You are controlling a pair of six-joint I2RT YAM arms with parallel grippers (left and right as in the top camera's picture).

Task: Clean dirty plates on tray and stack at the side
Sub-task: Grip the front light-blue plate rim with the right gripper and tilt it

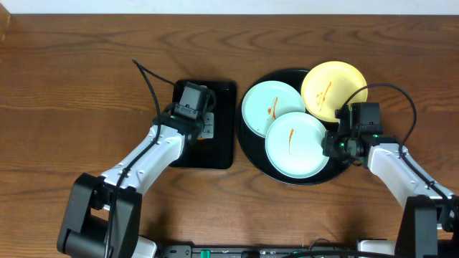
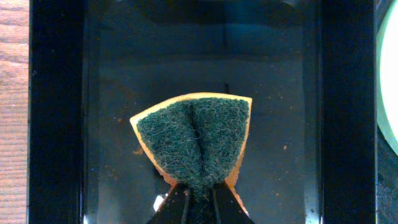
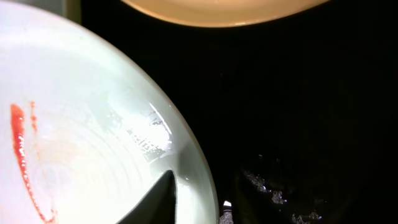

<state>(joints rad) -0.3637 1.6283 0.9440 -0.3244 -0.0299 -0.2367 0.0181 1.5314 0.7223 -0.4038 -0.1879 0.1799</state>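
Observation:
The round black tray [image 1: 252, 154] holds three plates: a mint plate [image 1: 271, 106] at the back left, a mint plate [image 1: 296, 143] in front overlapping it, and a yellow plate [image 1: 332, 89] at the back right. All carry thin reddish-orange smears. My right gripper [image 1: 331, 145] is closing on the right rim of the front mint plate [image 3: 93, 124], one finger over its surface and the other outside the rim [image 3: 196, 199]. My left gripper [image 1: 203, 127] is shut on a green-and-orange sponge [image 2: 194, 140], pinched at its near edge [image 2: 199, 196].
The sponge rests in a smaller black rectangular tray [image 1: 222, 154] left of the round tray; its floor [image 2: 112, 74] is wet and speckled. The yellow plate [image 3: 224, 9] lies just beyond the right gripper. Bare wooden table [image 1: 72, 86] surrounds both trays.

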